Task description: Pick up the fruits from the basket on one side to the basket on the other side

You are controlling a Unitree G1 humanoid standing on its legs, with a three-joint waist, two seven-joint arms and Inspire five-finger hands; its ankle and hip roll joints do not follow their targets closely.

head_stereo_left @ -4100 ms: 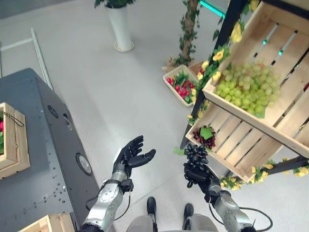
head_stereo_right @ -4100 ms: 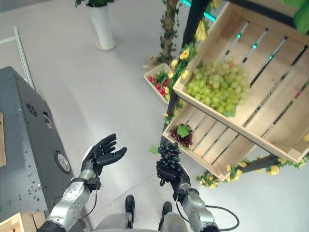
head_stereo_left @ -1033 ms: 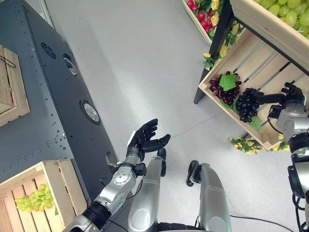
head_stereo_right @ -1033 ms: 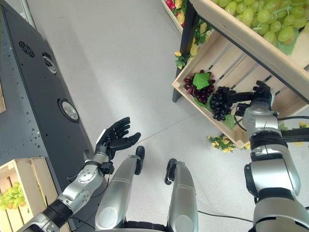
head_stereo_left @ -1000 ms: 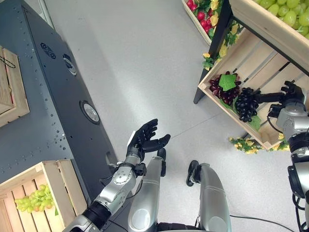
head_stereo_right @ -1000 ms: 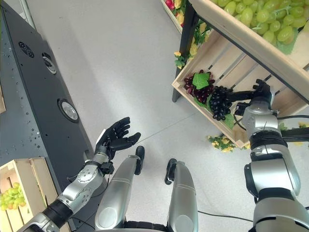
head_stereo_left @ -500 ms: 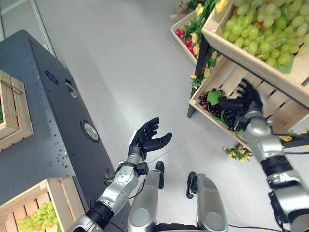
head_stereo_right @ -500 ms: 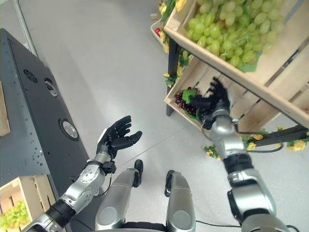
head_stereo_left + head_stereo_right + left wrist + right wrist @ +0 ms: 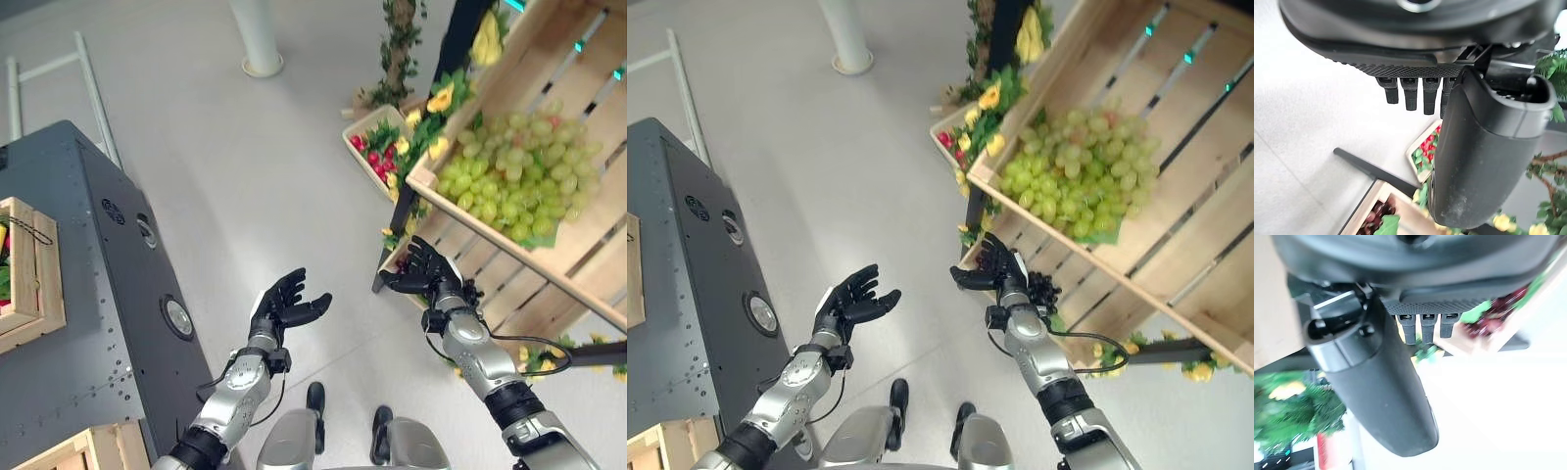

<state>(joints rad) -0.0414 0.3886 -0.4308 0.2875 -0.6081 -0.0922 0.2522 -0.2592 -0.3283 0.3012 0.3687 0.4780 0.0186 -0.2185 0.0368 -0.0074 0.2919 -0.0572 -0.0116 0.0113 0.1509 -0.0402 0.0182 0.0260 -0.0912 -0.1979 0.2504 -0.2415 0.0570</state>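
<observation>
Bare floor (image 9: 294, 176) lies open between the grey desk (image 9: 88, 323) at my left and the crates at my right. My left hand (image 9: 284, 305) hangs palm inward, fingers spread, empty. My right hand (image 9: 994, 266) fingers spread wide, empty, before the lower crate (image 9: 509, 294), dark grapes (image 9: 1043, 290) inside. Green grapes (image 9: 509, 186) fill the upper crate (image 9: 588, 117).

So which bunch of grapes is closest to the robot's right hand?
The dark purple grape bunch in the lower wooden crate, just behind the open right hand; the green grapes lie in the upper crate.

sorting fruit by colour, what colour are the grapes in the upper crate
Light green grapes in the upper wooden crate, clearest in the left eye view.
</observation>
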